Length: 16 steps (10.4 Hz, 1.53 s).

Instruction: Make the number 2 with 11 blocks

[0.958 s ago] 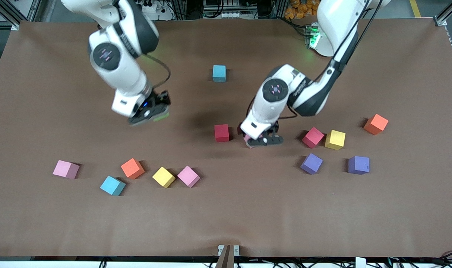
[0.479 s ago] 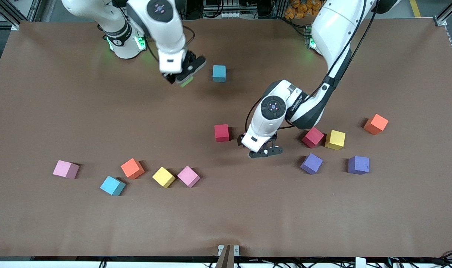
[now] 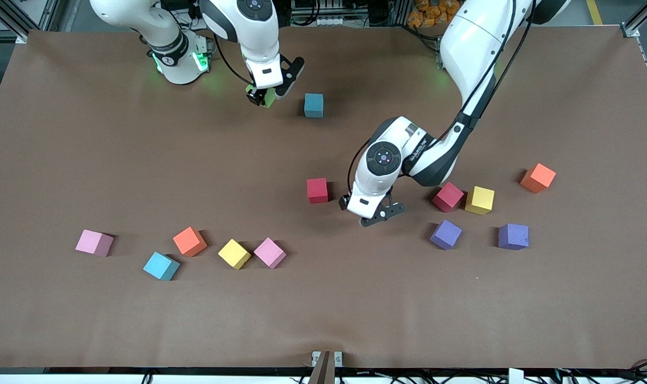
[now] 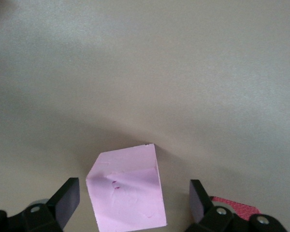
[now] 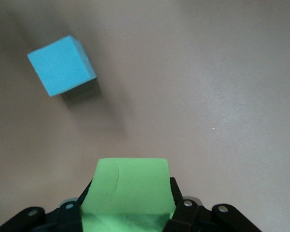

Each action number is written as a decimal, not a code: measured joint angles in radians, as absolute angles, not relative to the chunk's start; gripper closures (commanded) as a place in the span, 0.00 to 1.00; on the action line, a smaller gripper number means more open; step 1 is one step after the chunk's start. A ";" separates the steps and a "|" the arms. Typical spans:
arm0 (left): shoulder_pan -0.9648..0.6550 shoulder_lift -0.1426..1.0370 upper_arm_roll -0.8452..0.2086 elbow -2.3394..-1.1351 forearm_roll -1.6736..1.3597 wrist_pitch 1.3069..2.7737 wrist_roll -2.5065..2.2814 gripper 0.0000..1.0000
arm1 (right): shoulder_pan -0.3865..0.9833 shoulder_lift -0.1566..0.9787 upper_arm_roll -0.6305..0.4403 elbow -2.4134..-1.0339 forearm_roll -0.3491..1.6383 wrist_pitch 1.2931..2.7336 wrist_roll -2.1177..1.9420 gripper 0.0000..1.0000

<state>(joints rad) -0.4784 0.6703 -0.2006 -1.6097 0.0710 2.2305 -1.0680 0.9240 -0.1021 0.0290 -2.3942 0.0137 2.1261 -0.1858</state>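
Nearest the front camera, at about seven o'clock on the table [image 3: 323,309], loose blocks lie in a ragged row: a pink block [image 3: 94,242], a light blue block [image 3: 161,265], an orange block [image 3: 189,241], a yellow block [image 3: 234,254] and a second pink block [image 3: 270,252]. At about four o'clock lie two purple blocks [image 3: 446,234] [image 3: 513,236]; just farther from the camera are a red block [image 3: 447,197] touching a yellow one [image 3: 479,200], then an orange one [image 3: 537,177].

Near the table's centre the left gripper [image 3: 377,212] hangs low with its fingers spread wide. The left wrist view shows a pink cube [image 4: 127,191] resting on the table between the spread fingers, gripped by neither. A lone red cube [image 3: 317,190] sits just beside it, toward nine o'clock.

At twelve o'clock the right gripper [image 3: 267,95] pinches a green block [image 5: 127,186] above the table. A teal-blue block [image 3: 313,105] lies close by, at about three o'clock from it.

No number 2 is laid out yet; only scattered cubes that may start it. The step in hand looks like placing early cubes: pink just set beside red, green arriving beside the blue one. Next, the right arm likely needs to lower the green block squarely against the blue one, while the left lifts clear without nudging the pink cube.
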 measured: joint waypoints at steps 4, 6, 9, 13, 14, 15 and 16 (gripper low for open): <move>-0.479 0.670 -0.198 -1.610 0.071 2.213 -1.104 0.00 | 1.005 0.028 0.029 -2.403 0.005 2.294 -0.206 0.45; -0.479 0.671 -0.198 -1.613 0.071 2.209 -1.121 0.00 | 1.044 0.087 0.029 -2.403 0.001 2.356 -0.214 0.45; -0.483 0.675 -0.198 -1.628 0.071 2.206 -1.147 0.00 | 1.056 0.118 0.029 -2.402 -0.014 2.375 -0.303 0.46; -0.488 0.687 -0.198 -1.631 0.071 2.206 -1.147 0.00 | 1.074 0.174 0.029 -2.396 -0.067 2.433 -0.314 0.46; -0.488 0.691 -0.198 -1.631 0.071 2.206 -1.148 0.00 | 1.075 0.198 0.029 -2.383 -0.067 2.445 -0.314 0.46; -0.488 0.695 -0.198 -1.631 0.071 2.206 -1.147 0.00 | 1.076 0.219 0.029 -2.367 -0.067 2.448 -0.314 0.46; -0.488 0.699 -0.197 -1.631 0.071 2.208 -1.147 0.01 | 1.077 0.235 0.029 -2.354 -0.066 2.451 -0.314 0.46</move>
<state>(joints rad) -0.4883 0.6985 -0.1975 -1.6312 0.0710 2.2080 -1.1475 1.0771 0.2348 0.0291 -2.3541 -0.0664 2.4508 -0.3141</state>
